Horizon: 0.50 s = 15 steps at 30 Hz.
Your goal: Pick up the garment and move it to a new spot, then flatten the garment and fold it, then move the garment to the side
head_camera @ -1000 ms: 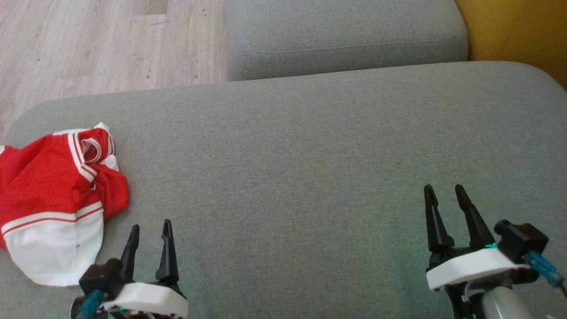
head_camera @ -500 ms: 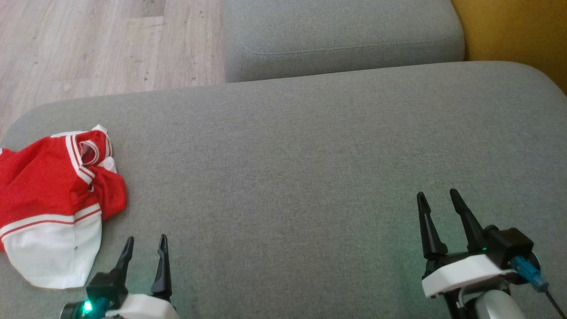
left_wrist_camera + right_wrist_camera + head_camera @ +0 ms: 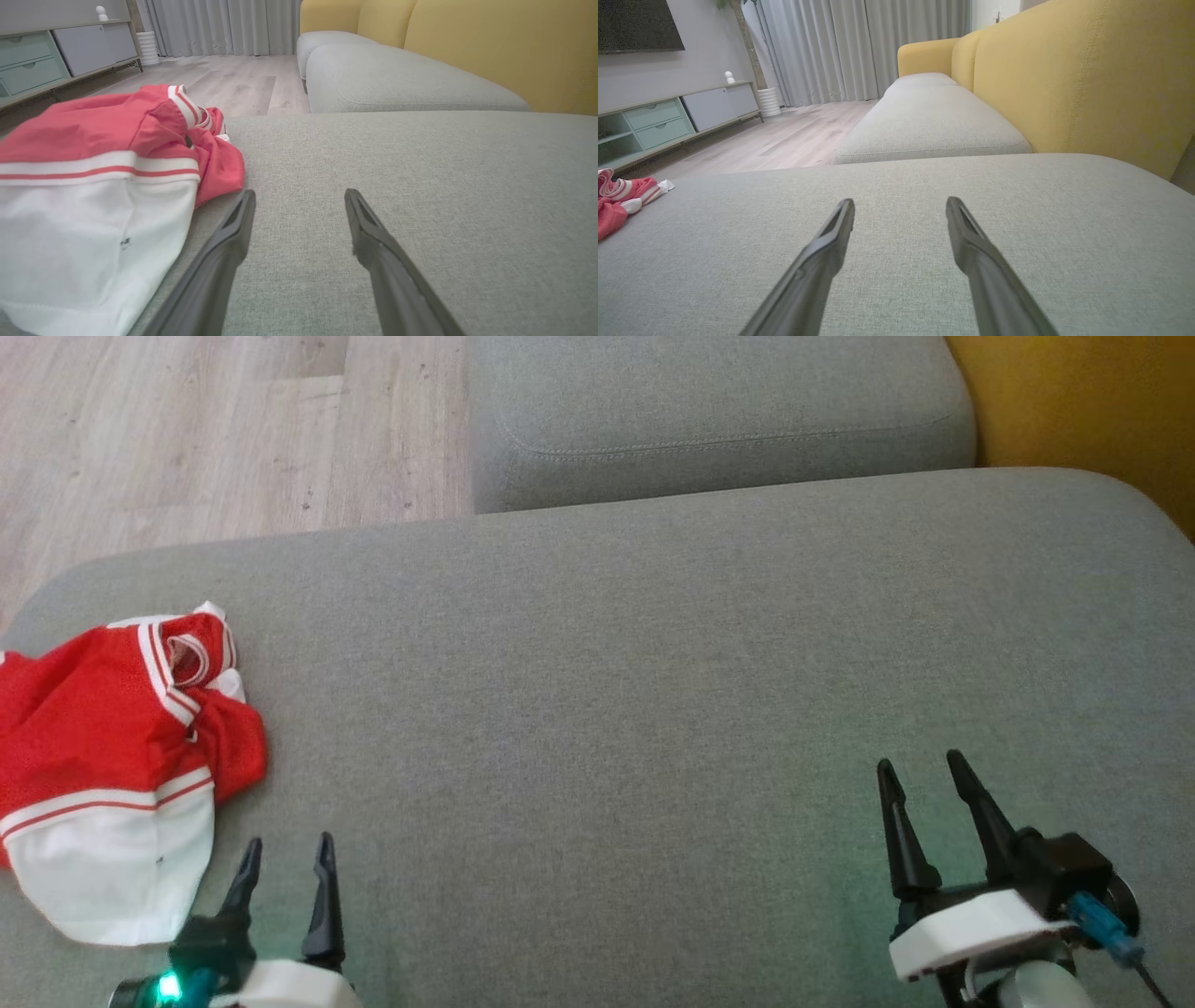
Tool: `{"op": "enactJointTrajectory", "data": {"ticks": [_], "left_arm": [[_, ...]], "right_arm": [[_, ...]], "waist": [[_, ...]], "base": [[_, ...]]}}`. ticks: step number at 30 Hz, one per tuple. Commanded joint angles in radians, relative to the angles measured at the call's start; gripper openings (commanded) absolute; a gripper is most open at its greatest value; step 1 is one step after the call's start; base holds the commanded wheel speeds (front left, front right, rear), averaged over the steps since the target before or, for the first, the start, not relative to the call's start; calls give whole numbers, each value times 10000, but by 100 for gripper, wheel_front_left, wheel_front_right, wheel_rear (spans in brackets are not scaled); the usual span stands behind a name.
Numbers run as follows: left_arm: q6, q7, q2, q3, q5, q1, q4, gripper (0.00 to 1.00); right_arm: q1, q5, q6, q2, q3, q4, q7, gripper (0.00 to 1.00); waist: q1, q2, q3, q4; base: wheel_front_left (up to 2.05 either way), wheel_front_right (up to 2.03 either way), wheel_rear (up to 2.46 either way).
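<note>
since the earlier frame the left gripper (image 3: 288, 840) has been drawn lower and a little leftward in the head view, and the right gripper (image 3: 919, 759) has been lowered slightly too. the whole picture has also shifted a touch, so part of this is to be put down to the camera. both grippers are held with jaws apart and nothing between them.

the garment (image 3: 103, 737), red above and white below with striped trim, is left bunched at the left end of the grey seat cushion (image 3: 597, 663). it lies just ahead and to the left of the left gripper, near it but not touched. the right gripper is kept well apart from it, over bare cushion.

the step in hand is judged to be the first pick-up, best done by the left gripper. the raised red fold (image 3: 219, 163) should be aimed for rather than the flat white panel (image 3: 93, 233), since a ridge can be pinched while a flat layer would only be pushed along. the jaws should be brought down astride the fold, pressed lightly into the soft cushion, and closed only once cloth is seen between them. how many layers are bunched there cannot be told from the wrist view, so the lift should be begun slowly and the hang checked. the bare middle of the cushion is well suited as the new spot.
</note>
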Motion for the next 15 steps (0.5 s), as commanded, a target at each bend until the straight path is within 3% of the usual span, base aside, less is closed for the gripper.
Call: {"op": "enactJointTrajectory", "data": {"ticks": [1,15], "left_arm": [[3,-72,155,447,-87,-490,-201,100],[-173,288,140,502,-666,-443,-72,100]], "right_arm": [[-263,17,77,-12,175,-219,-109,100],[-374,445,77,-60,-77,204,-109,100]], "waist": [[0,0,9,5],[0,0,24,78]], "base": [[0,0,0],[0,0,0]]}}
